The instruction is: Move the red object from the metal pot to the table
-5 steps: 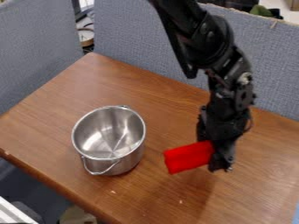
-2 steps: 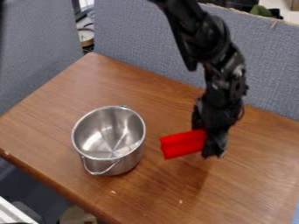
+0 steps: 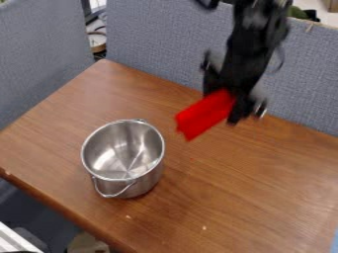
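1. Gripper state: I have the dark gripper point(image 3: 228, 105) closed on the small bright red block point(image 3: 204, 117), an elongated piece with a smooth, plastic-looking surface. Motion blur hides the fingertips, so I cannot tell their exact contact points.

2. Block position: I hold the block outside the round, shiny silver metal pot point(image 3: 123, 156), to its upper right in the camera view. The block is tilted, its lower end directed toward the pot side and its upper end toward the gripper. It appears raised over the brown wooden bench point(image 3: 244, 193) with visible grain; I cannot tell its exact height.

3. Arm position: My black robot arm point(image 3: 251, 47) enters at the top of the view, beyond the pot and to its right. Its outline is strongly blurred.

4. Pot position: The pot stands upright on the bench, its open mouth facing up. I see its bright inner wall and base. The thin wire handle point(image 3: 117, 194) hangs down against the outside of the pot, on the side nearest the camera. The pot and the block are apart.

5. Surroundings: Blue-grey textured panels point(image 3: 156, 51) stand beyond the pot, along the far edge of the bench, and to the pot's left.
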You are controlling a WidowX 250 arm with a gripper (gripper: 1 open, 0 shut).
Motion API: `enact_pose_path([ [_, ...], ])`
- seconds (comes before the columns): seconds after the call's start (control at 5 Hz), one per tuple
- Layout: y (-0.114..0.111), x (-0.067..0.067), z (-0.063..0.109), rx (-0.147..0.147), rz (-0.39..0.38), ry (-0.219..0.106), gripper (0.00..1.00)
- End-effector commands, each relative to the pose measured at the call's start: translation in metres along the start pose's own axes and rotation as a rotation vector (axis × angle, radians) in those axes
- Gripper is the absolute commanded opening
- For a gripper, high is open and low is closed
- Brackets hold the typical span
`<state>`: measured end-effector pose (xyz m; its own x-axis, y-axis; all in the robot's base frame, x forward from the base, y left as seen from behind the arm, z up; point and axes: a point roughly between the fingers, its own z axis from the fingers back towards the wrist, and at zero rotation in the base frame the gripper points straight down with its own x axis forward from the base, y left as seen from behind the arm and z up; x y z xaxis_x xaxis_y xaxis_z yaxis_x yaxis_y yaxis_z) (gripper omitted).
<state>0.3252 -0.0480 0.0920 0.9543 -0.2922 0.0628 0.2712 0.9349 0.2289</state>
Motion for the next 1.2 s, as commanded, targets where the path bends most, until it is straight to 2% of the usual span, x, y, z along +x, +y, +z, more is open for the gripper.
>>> enact_pose_path([
  [0.0, 0.001, 0.021, 0.041, 0.053, 0.237, 0.040, 0.00],
  [0.2, -0.026, -0.006, 0.066, 0.030, 0.158, 0.054, 0.00],
  [0.4, -0.045, -0.037, 0.078, -0.018, 0.103, 0.060, 1.00],
  [0.6, -0.087, -0.062, 0.072, -0.047, 0.190, 0.065, 1.00],
  [0.8, -0.132, -0.074, 0.049, -0.071, 0.355, 0.032, 1.00],
  [1.0, -0.174, -0.072, 0.031, -0.085, 0.477, 0.027, 1.00],
])
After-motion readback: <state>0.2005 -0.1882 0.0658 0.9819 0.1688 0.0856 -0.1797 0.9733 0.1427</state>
